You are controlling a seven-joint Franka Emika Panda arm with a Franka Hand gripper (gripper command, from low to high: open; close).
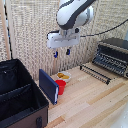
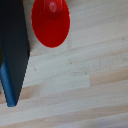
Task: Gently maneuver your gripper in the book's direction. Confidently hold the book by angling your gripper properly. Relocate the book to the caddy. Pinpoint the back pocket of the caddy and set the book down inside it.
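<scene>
1. Risk: the book (image 1: 48, 86) stands on edge on the tabletop (image 1: 95, 102), just beside the caddy (image 1: 20, 97), with the cup (image 1: 61, 87) close by; a misaligned descent would likely topple it or knock the cup.
2. The gripper (image 1: 61, 52) hovers well above the book, fingers pointing down, parted and holding nothing.

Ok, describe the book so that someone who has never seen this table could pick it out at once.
Start at the large black caddy on the exterior view's left. Just off its right wall, on the pale wooden table, stands the book, upright on edge. It is thin, flat and dark navy, unlike the small round red cup beside it.
</scene>
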